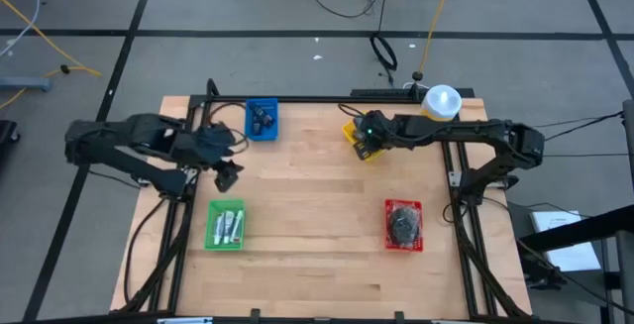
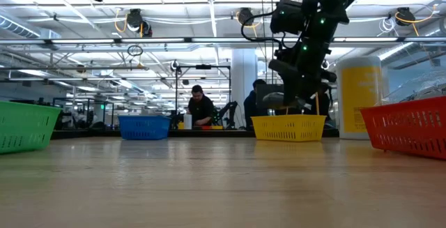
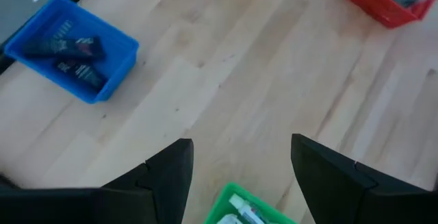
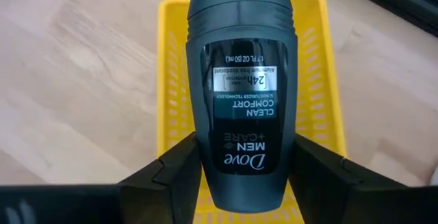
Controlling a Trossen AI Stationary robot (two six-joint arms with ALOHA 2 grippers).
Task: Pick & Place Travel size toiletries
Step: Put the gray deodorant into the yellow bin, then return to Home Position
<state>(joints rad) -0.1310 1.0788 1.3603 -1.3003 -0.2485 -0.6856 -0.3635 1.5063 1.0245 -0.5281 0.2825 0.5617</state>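
Observation:
My right gripper [image 4: 243, 157] is shut on a dark-grey oblong deodorant piece [image 4: 241, 59] with a white "Dove Men+Care" label, right over the yellow tray [image 4: 316, 80] at the table's far middle [image 1: 359, 138]. My left gripper [image 3: 239, 166] is open and holds nothing. It hangs high over bare table [image 1: 228, 170] between the blue tray [image 1: 262, 119] of dark-blue mini tubes and the green tray [image 1: 226, 225] of small white tubes. Grey wrapped pads lie in the red tray [image 1: 403, 225]. My right gripper pinches the deodorant piece between its two fingers at the logo end [image 4: 241, 183], one finger [image 4: 179, 166] on each narrow side. The piece sticks out beyond the fingertips along their line, its rounded end toward the yellow tray's floor. Whether that end touches the tray is hidden.
A large yellow bottle with a white cap [image 1: 442, 101] stands at the far right edge, to the right of the yellow tray [image 2: 288, 127]. Bare wood fills the table's middle [image 1: 317, 205]. People show in the room beyond the far edge [image 2: 201, 109].

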